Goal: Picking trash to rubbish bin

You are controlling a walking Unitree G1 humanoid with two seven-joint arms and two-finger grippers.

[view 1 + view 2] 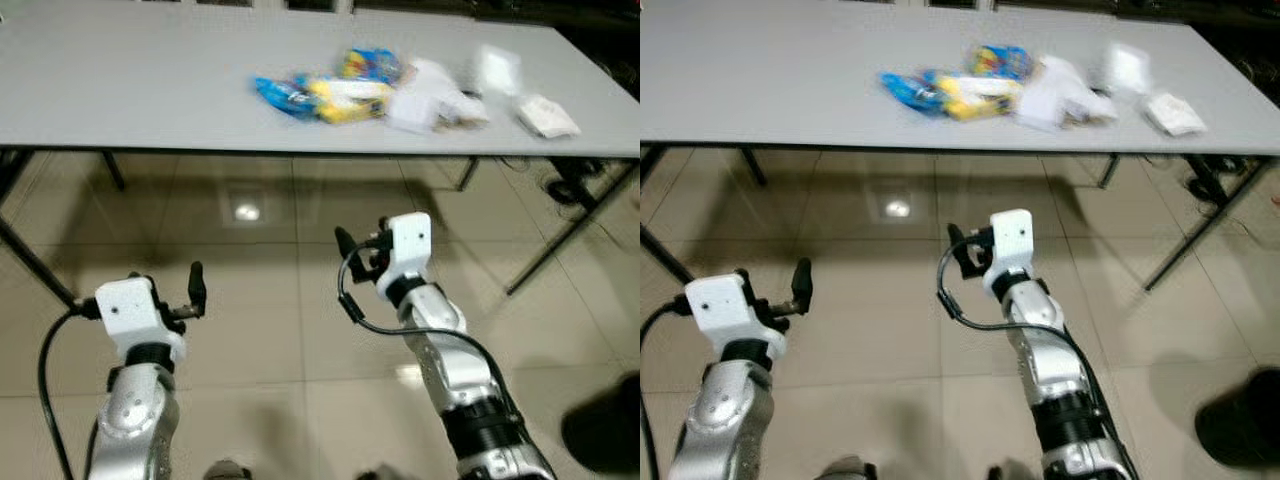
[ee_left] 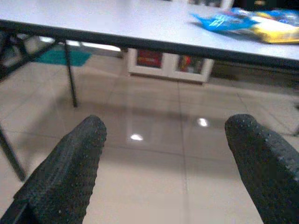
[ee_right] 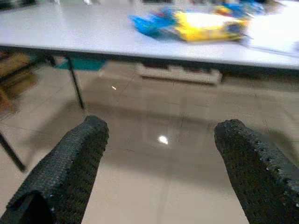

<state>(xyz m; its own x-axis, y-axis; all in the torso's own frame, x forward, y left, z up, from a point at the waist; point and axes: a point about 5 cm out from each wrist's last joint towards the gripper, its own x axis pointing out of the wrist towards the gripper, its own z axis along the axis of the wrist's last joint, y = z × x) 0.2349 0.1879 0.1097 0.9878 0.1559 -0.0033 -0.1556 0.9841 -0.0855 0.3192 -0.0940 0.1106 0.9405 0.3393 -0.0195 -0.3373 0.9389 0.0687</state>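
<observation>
Blue wrapper (image 1: 285,95) beyond right hand (image 1: 362,252).

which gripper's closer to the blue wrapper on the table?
Right. The right gripper hangs over the floor just short of the table edge, roughly in line with the blue wrapper. The left gripper sits lower and farther to the left. Both jaws open, empty.

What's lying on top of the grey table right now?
On the table lies a pile of trash: a blue wrapper, a yellow wrapper and crumpled white paper, plus a white packet apart. What lies beneath the pile is hidden.
</observation>
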